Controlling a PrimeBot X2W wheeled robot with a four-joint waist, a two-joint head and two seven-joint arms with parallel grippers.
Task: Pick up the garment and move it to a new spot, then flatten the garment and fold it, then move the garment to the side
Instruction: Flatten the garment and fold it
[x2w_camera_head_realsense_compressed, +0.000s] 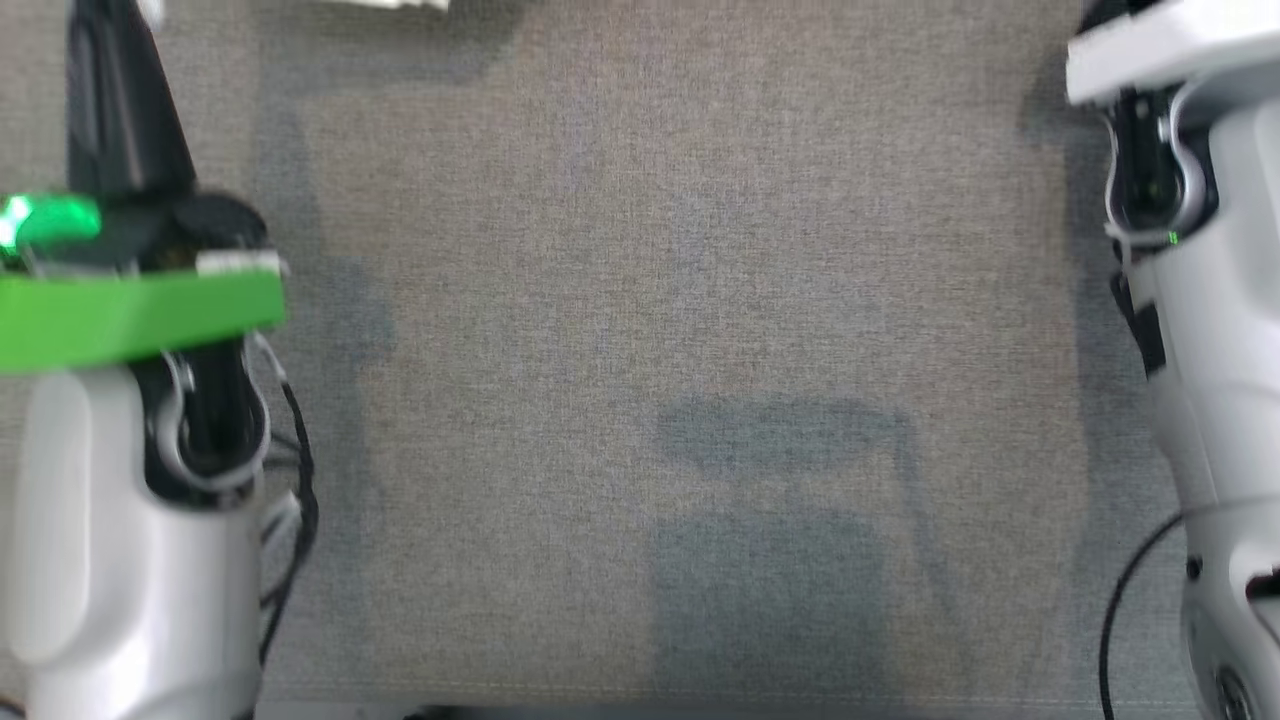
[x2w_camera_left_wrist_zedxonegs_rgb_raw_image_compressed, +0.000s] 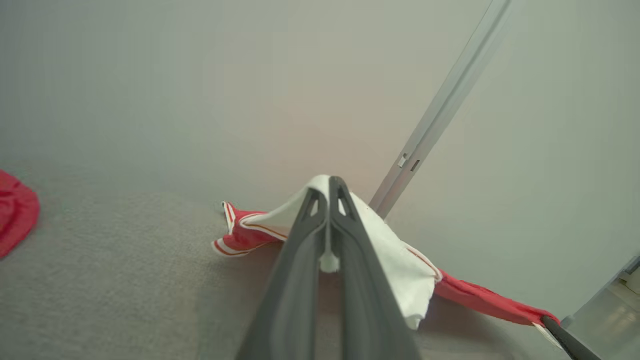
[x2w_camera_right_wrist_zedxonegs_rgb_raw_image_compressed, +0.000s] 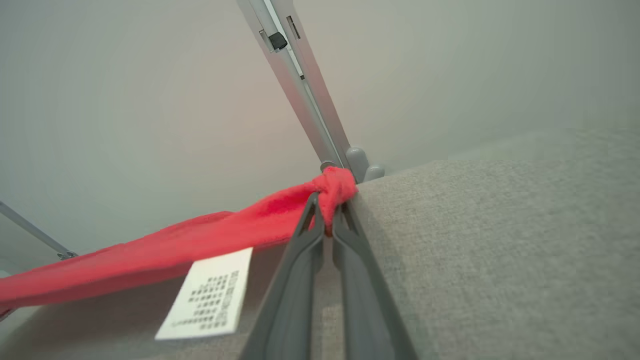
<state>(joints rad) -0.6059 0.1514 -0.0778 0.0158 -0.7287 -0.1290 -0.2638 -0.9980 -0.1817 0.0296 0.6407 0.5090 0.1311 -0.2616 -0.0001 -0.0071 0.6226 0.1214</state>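
Grey woven fabric covers the tabletop (x2w_camera_head_realsense_compressed: 640, 300), and a plain pale wall (x2w_camera_left_wrist_zedxonegs_rgb_raw_image_compressed: 200, 75) stands behind it with a slanted metal rail (x2w_camera_left_wrist_zedxonegs_rgb_raw_image_compressed: 450, 95) running up it. From the head camera, the left forearm (x2w_camera_head_realsense_compressed: 130, 520) with its green band (x2w_camera_head_realsense_compressed: 140, 315) sits at the lower left. The right forearm (x2w_camera_head_realsense_compressed: 1220, 350) runs along the right edge.

The left end effector (x2w_camera_left_wrist_zedxonegs_rgb_raw_image_compressed: 330, 182) has its dark fingers pressed together on a white part of the garment (x2w_camera_left_wrist_zedxonegs_rgb_raw_image_compressed: 390, 250), which drapes over both sides of the fingertips. A red and white striped hem lies on the tabletop just beside it. From there the cloth turns red and runs in a taut strip to the right end effector (x2w_camera_right_wrist_zedxonegs_rgb_raw_image_compressed: 327, 205), whose fingers pinch a bunched red end close to the tabletop's edge, near the foot of the rail. A white printed label (x2w_camera_right_wrist_zedxonegs_rgb_raw_image_compressed: 207, 295) hangs off the red strip.

Another patch of red cloth (x2w_camera_left_wrist_zedxonegs_rgb_raw_image_compressed: 15, 210) lies at the left edge of the left wrist view (whether it belongs to the same garment I cannot tell).
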